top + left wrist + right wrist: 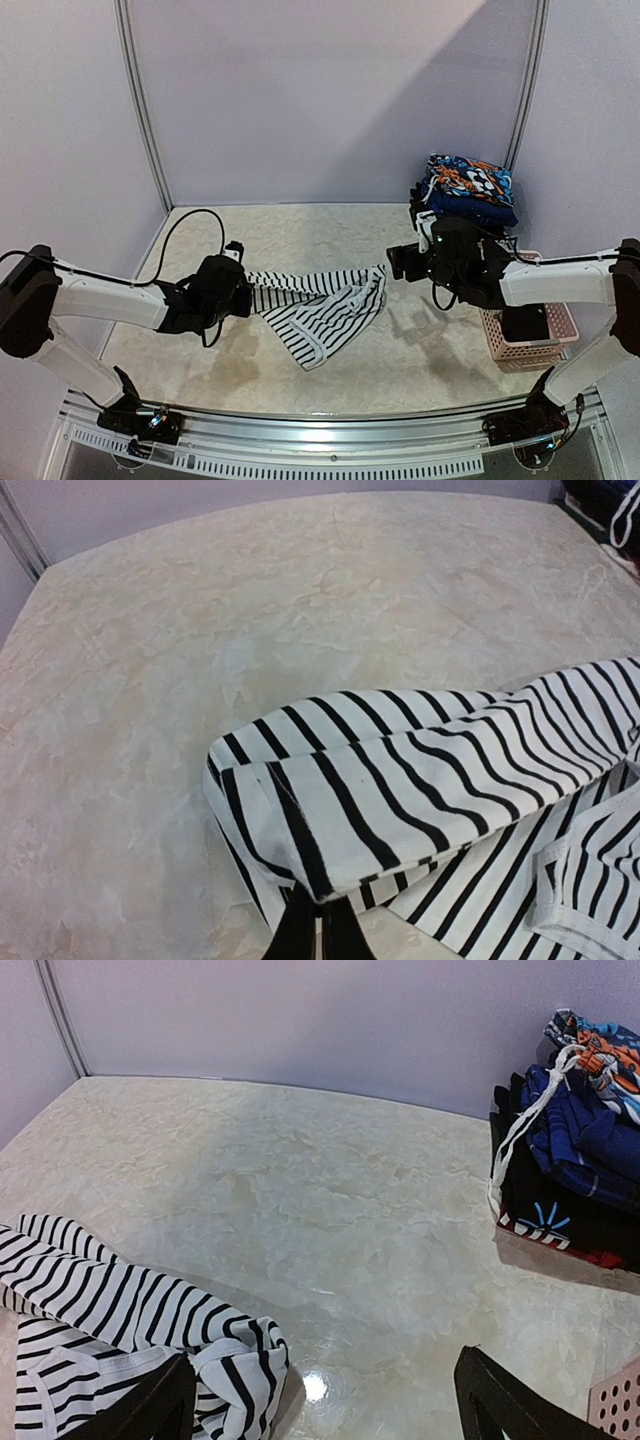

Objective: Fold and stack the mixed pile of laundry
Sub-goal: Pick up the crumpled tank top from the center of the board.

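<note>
**Near edge.** In the top view both arm bases sit at the bottom of the frame. A pink basket (pixel 535 345) stands on the desk (pixel 300 235) at lower right, just beside the right forearm. One perforated corner of it shows at the bottom right of the right wrist view.

**Mid-desk, left of centre.** The left hand (pixel 232 288) is fully closed, pinching a folded edge of the striped garment (pixel 325 310). The left wrist view confirms the grip: the black fingertips meet at bottom centre with the doubled black-and-white cloth clamped between them. The garment is raised at that end and runs rightward across the middle of the top view. The rest of it lies crumpled on the desk and ends near centre frame.

**Mid-desk, right of centre.** The right hand (pixel 402 262) stands wide open and holds nothing. It hovers over the desk just right of the garment's free end. In the right wrist view that end lies at lower left, beside the finger on that side of the frame. The two do not touch.

**Far right.** The folded stack (pixel 468 190) sits at upper right, behind the right hand and close to the back wall. Its top layer is blue with an orange and white print, the layer beneath is dark blue, and the lowest is black. A white drawstring (pixel 520 1130) hangs down its left side.
</note>
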### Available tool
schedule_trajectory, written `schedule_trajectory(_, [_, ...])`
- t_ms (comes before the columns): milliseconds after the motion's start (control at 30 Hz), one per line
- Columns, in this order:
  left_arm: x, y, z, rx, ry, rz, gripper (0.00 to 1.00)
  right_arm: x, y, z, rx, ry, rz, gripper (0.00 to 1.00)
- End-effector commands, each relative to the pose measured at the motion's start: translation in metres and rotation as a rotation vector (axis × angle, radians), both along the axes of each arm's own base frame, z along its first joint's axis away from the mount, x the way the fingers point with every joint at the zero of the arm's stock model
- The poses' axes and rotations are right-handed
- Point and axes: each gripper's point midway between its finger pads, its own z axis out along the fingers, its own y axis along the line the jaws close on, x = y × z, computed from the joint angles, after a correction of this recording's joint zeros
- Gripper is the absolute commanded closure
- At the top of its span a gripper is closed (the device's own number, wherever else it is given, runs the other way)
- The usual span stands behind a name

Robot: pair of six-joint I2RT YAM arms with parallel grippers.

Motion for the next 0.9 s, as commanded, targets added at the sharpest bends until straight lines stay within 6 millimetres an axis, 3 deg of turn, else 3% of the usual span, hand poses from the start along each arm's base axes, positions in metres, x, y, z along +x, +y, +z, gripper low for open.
schedule_trajectory(0, [0.009,0.012,0.020,-0.006,-0.064,0.046,1.00,-0.001,0.003,-0.007,0.006,0.005,0.037,0.10])
schedule_trajectory(867, [0.010,0.035,0.051,-0.013,-0.156,0.114,1.00,-0.021,0.021,0.001,0.080,0.007,0.188,0.09])
